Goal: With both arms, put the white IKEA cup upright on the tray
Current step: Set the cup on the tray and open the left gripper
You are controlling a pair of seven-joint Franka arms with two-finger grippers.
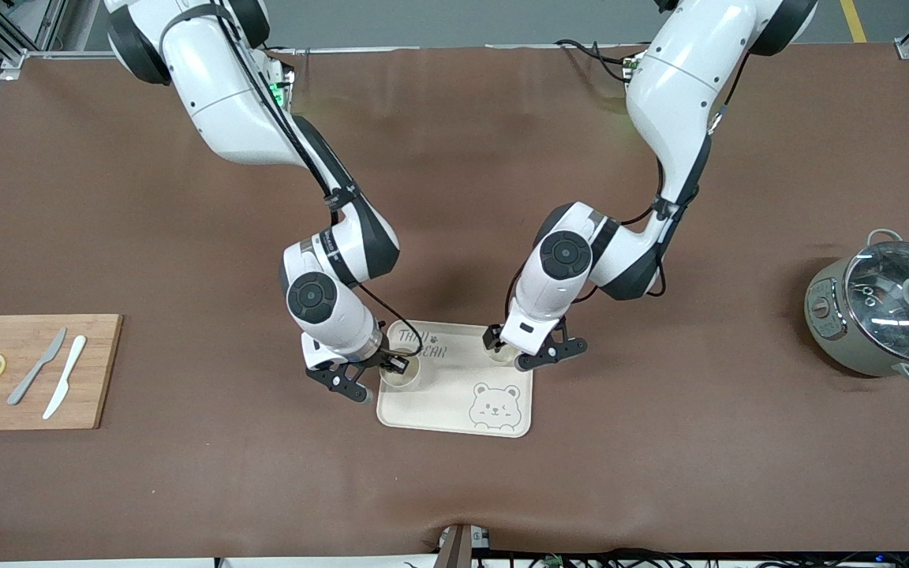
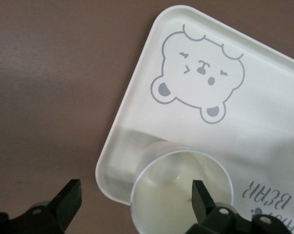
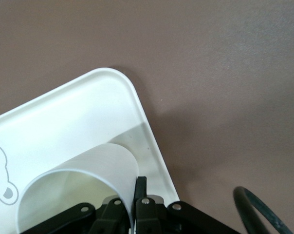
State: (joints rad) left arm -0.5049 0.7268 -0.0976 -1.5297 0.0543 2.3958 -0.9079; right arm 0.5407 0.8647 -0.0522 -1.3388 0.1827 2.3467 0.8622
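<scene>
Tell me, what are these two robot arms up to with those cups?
Each arm is setting a white cup upright on the cream bear tray. The right gripper is shut on the rim of one cup, at the tray's edge toward the right arm's end. The left gripper is open around the second cup, which stands on the tray.

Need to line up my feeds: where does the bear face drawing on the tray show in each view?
Front view: the bear face drawing sits at the tray's corner nearest the camera, toward the left arm's end.
Left wrist view: bear face drawing, whole, upper centre.
Right wrist view: only an ear and cheek, cut off at the picture's edge.
Shared landmark: the tray's rounded rim.
</scene>
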